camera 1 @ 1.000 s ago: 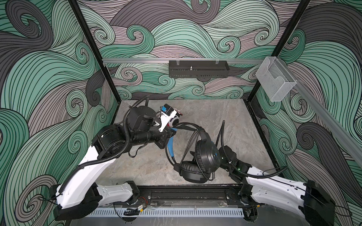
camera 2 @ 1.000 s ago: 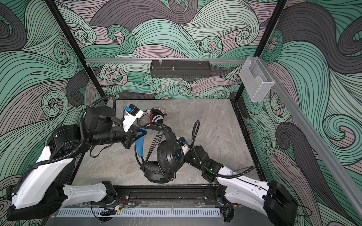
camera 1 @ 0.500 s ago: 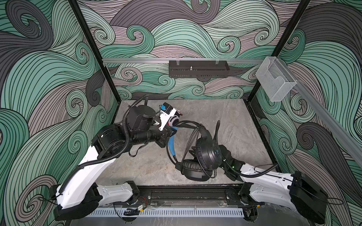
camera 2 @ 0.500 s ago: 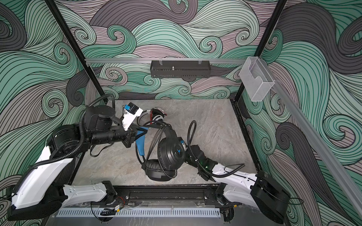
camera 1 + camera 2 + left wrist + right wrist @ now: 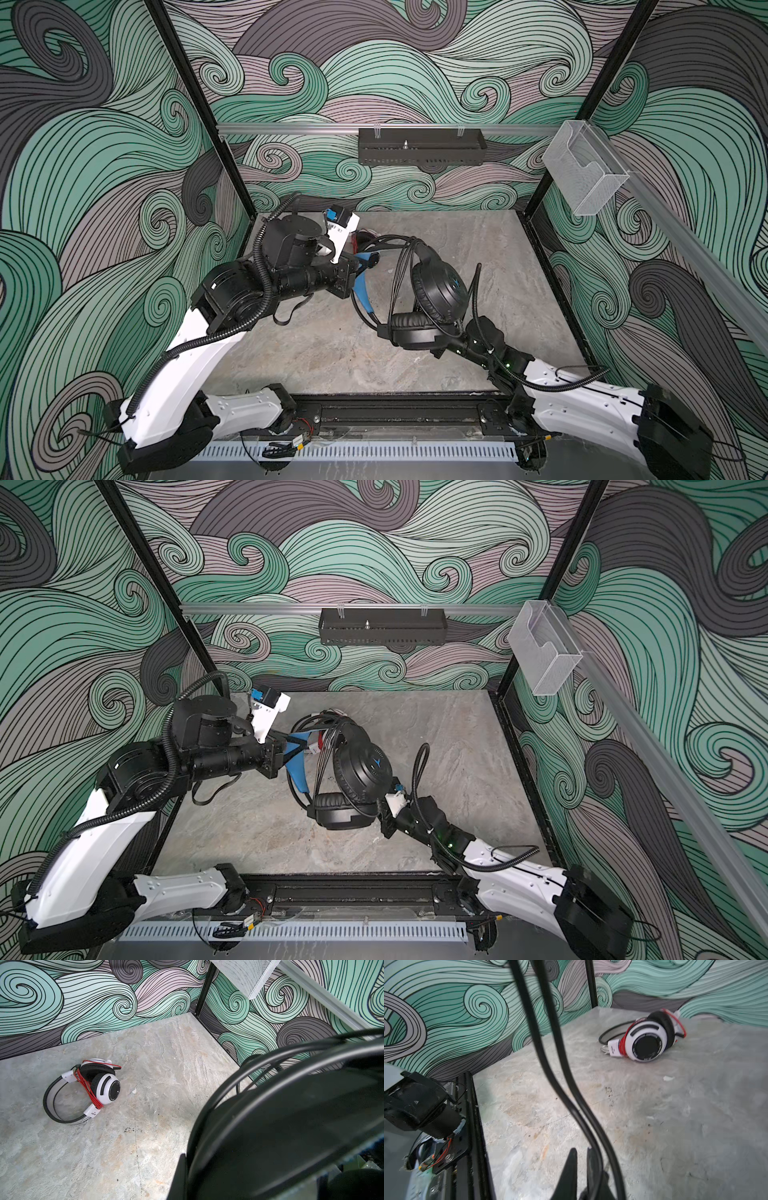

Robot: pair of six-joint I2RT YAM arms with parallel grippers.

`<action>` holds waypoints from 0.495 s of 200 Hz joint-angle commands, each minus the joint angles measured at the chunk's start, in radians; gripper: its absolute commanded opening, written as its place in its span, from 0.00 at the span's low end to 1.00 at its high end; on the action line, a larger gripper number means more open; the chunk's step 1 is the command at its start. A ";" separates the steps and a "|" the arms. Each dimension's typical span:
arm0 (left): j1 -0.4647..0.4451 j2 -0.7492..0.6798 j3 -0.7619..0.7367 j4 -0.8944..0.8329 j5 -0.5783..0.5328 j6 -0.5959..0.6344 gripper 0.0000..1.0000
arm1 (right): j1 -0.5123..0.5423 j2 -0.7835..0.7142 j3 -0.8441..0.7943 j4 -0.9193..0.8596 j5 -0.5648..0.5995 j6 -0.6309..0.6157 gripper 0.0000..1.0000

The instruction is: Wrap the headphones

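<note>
My left jaws are clamped on the black headset [image 5: 361, 766]. My right jaws are together, its black cord [image 5: 577, 1108] just beside them. The white headset [image 5: 106, 1088] lies far back.

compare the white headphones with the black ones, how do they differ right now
White headphones: white cups, red cord; black headphones: black cups, blue band, black cord. The white headphones lie untouched on the table; the left claw grips the black headphones by the band. The white pair's cord is wound around it; the black pair's hangs in loose loops. Both are corded over-ear sets.
</note>
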State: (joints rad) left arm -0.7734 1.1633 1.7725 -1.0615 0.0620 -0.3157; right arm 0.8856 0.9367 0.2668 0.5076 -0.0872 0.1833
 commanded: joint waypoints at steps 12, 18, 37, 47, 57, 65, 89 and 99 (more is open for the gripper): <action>0.011 -0.014 0.029 0.084 0.013 -0.066 0.00 | -0.009 -0.009 0.005 -0.006 -0.004 -0.011 0.00; 0.015 -0.017 0.026 0.090 0.010 -0.075 0.00 | -0.009 -0.009 0.003 -0.009 -0.005 -0.010 0.00; 0.036 -0.031 0.008 0.120 -0.015 -0.121 0.00 | -0.008 -0.029 -0.001 -0.039 0.009 -0.008 0.00; 0.047 -0.040 0.000 0.133 -0.056 -0.156 0.00 | -0.008 -0.051 -0.001 -0.075 0.034 -0.004 0.00; 0.069 -0.051 -0.013 0.164 -0.086 -0.197 0.00 | -0.007 -0.077 -0.001 -0.117 0.060 -0.004 0.00; 0.091 -0.056 -0.024 0.197 -0.105 -0.231 0.00 | -0.007 -0.098 0.004 -0.163 0.081 -0.003 0.00; 0.133 -0.024 0.016 0.206 -0.179 -0.286 0.00 | -0.005 -0.135 0.022 -0.267 0.107 -0.007 0.00; 0.144 0.001 0.046 0.193 -0.204 -0.294 0.00 | -0.004 -0.143 0.027 -0.291 0.107 -0.011 0.00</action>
State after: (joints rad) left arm -0.6605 1.1435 1.7355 -0.9890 -0.0460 -0.4877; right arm 0.8818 0.8139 0.2699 0.3519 -0.0257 0.1757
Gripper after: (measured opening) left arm 0.057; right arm 0.063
